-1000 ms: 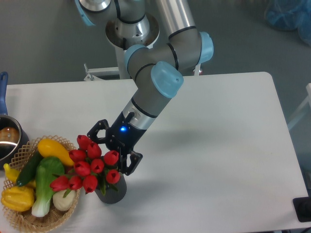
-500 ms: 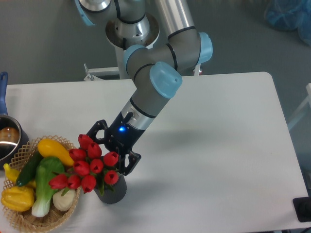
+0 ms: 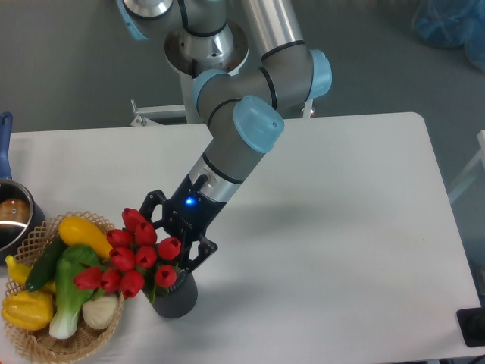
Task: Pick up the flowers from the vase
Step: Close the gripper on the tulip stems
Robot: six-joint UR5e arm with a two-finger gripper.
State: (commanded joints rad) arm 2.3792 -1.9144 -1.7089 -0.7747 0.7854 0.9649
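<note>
The flowers [image 3: 132, 254], a bunch of red tulip buds with green leaves, stand in the dark ribbed vase [image 3: 175, 297] near the table's front left. They lean left toward the basket. My gripper [image 3: 174, 231] reaches down into the bunch from the upper right, one black finger [image 3: 155, 203] behind the blooms and the other [image 3: 201, 250] on their right, just above the vase mouth. The fingertips and the stems are hidden by the buds, so the grip itself does not show.
A wicker basket [image 3: 34, 345] of vegetables sits directly left of the vase, touching the blooms' edge. A metal pot [image 3: 14, 216] stands at the far left edge. The white table [image 3: 341, 227] stretches to the right; my arm slants up to its base at the back.
The two fingers have drawn closer together around the bunch. The tulips have shifted a little to the left and lean more over the basket. The vase has stayed put.
</note>
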